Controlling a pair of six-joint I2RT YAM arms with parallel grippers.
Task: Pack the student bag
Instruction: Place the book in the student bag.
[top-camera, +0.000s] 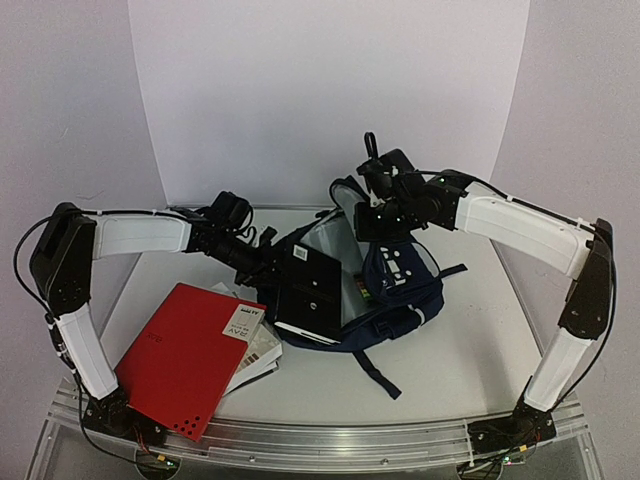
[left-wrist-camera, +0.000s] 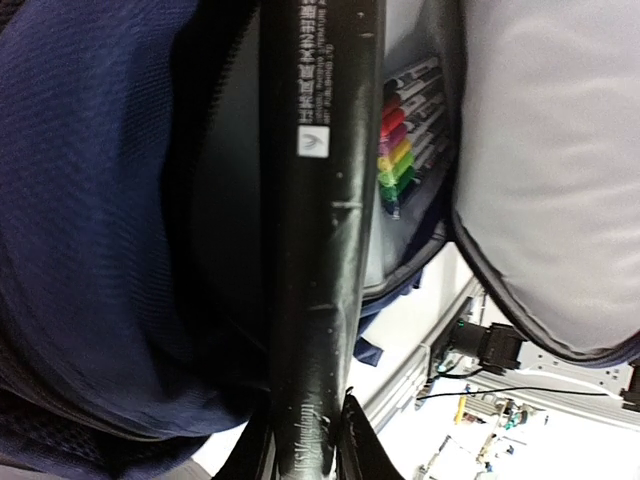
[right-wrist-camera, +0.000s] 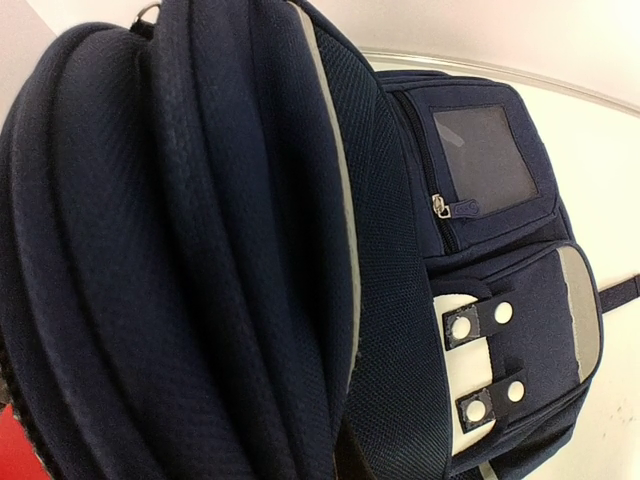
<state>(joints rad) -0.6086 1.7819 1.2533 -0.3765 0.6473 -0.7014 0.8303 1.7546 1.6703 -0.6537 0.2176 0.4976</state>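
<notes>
White backdrop panels stand behind a pale, smooth table (top-camera: 450, 370). On the near side of and below the left claw (top-camera: 272, 268), a flat red hardback book (top-camera: 185, 360) lies on some loose white printed sheets (top-camera: 262, 362). The left claw is grasping a thin, stiff black slab (top-camera: 310, 295), a book or case with small white print along its edge. Its fingers press on both faces. The slab's far end angles ahead of the claw into the mouth of the student bag (top-camera: 395, 300), a large dark navy fabric backpack with pale grey lining (top-camera: 325, 240) and white snap buckles (right-wrist-camera: 485, 320). Just past the left claw's tips, beyond the slab, a row of coloured marker pens (left-wrist-camera: 398, 150) sits inside. The bag rests mid-table, directly beneath the right claw (top-camera: 382, 222). That claw is clenched and appears to pinch the bag's top rim, though its own view shows no fingers.

I'd judge the bag soft and floppy, light for its bulk, with a mouth liable to sag shut if let go. The best hold looks like the padded top rim, where the fabric is doubled and less likely to slip. The lining panel would merely fold.
</notes>
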